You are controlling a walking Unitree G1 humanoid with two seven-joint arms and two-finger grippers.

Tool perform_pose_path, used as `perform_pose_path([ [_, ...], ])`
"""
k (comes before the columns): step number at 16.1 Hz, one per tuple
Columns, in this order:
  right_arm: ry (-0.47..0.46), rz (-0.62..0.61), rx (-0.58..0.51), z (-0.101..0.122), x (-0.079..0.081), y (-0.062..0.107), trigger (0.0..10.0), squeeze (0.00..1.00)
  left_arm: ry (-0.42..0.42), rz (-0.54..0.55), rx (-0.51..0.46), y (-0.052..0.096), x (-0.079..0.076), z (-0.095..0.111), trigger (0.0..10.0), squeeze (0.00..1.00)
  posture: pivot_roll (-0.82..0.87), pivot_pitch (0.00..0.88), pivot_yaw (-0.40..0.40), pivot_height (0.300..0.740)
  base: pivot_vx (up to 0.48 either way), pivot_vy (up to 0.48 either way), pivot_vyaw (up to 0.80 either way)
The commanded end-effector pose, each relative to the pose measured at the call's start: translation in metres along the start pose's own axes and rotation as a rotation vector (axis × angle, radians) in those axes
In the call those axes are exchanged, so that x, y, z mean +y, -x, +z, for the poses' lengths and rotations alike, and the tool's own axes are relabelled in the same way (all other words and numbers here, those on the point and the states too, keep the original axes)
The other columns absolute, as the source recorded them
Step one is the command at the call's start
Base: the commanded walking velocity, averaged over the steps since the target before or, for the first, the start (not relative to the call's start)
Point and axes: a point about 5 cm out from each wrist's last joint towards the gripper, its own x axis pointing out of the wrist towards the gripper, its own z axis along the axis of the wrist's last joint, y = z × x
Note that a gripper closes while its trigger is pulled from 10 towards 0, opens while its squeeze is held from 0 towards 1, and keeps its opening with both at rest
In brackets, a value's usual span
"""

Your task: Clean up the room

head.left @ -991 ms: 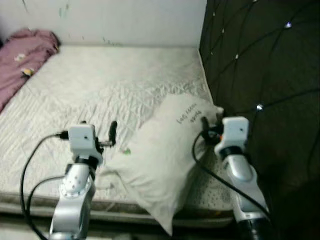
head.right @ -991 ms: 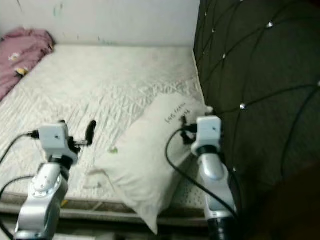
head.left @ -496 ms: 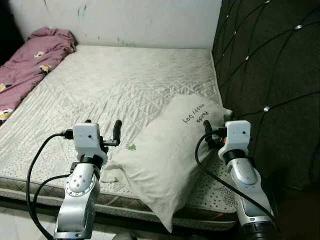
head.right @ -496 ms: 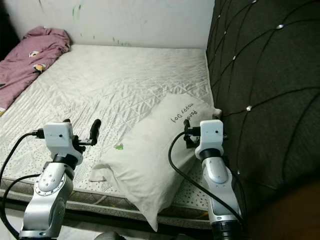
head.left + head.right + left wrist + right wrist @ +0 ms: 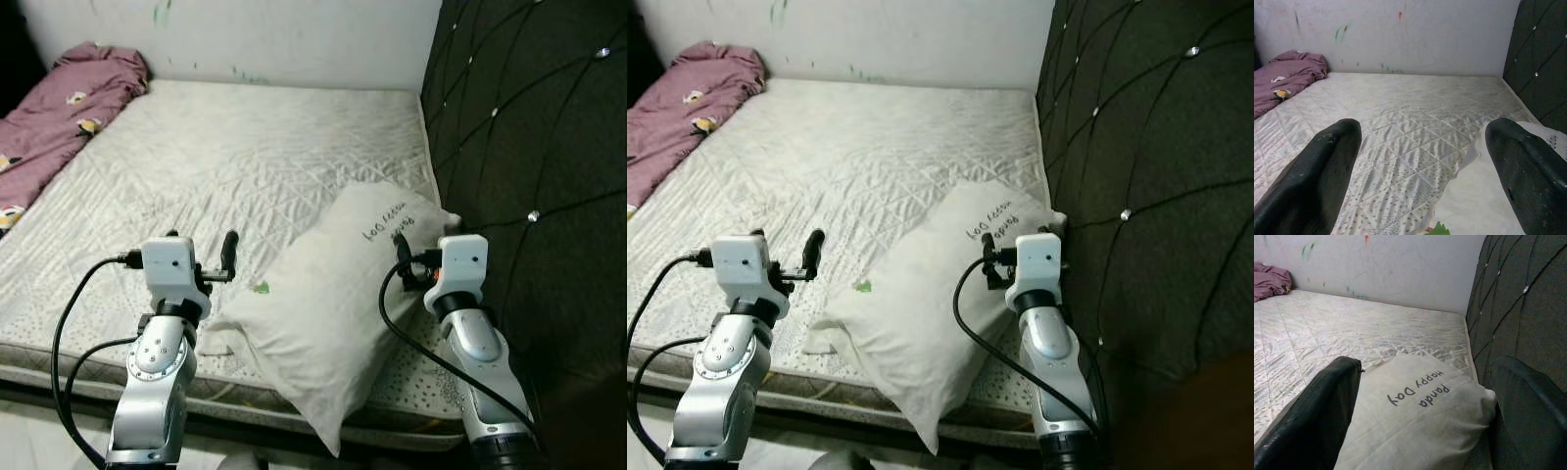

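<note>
Right now, from the head cameras, I see the big white pillow (image 5: 338, 313) lying slanted on the mattress (image 5: 196, 176), and its low end hangs off the near edge. My left gripper (image 5: 201, 262) is just off the pillow's left corner. My right gripper (image 5: 409, 257) is by its top corner, near the dark headboard (image 5: 529, 147). Neither one holds anything.

From the left wrist, both fingers (image 5: 1317, 171) are spread wide with nothing between them. The pillow's edge is just past the far finger, and a pink blanket (image 5: 1283, 78) lies well away in the corner.

From the right wrist, the jaws are wide open too, and the pillow's printed end (image 5: 1420, 401) sits right between them, just ahead.

I think I am lining up to grab the pillow. Next I should push both grippers forward and pinch the corners.
</note>
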Motion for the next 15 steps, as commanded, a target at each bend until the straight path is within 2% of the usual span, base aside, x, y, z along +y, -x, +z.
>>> perform_pose_path([
  [1,-0.007,0.015,-0.015,0.0033,0.0018,-0.0018,10.0,0.0,-0.006,0.017,0.014,-0.0002,0.0037,-0.0037,10.0,0.0,0.0,0.0,0.017,0.666,0.0,0.0,0.0],
  [5,-0.007,0.036,-0.011,0.0023,0.0034,-0.0029,10.0,0.0,-0.009,0.024,0.01,0.0003,0.004,-0.0032,10.0,0.0,0.01,0.0,0.009,0.624,0.0,0.0,0.0],
  [9,0.0,0.043,-0.01,0.0022,0.0039,-0.003,10.0,0.0,0.002,0.001,0.009,-0.0009,0.0021,-0.0025,10.0,0.0,0.0,0.0,0.012,0.624,0.0,0.0,0.0],
  [12,0.001,0.042,-0.015,0.0058,0.0047,-0.0041,10.0,0.0,0.015,-0.04,0.012,-0.0004,-0.0048,-0.001,10.0,0.0,0.0,0.008,-0.004,0.624,0.0,0.0,0.0],
  [15,0.023,0.061,-0.017,0.0078,0.0088,-0.0054,10.0,0.0,0.006,-0.024,0.006,-0.0012,-0.0003,0.0014,10.0,0.0,0.01,0.031,-0.003,0.624,0.0,0.0,0.0],
])
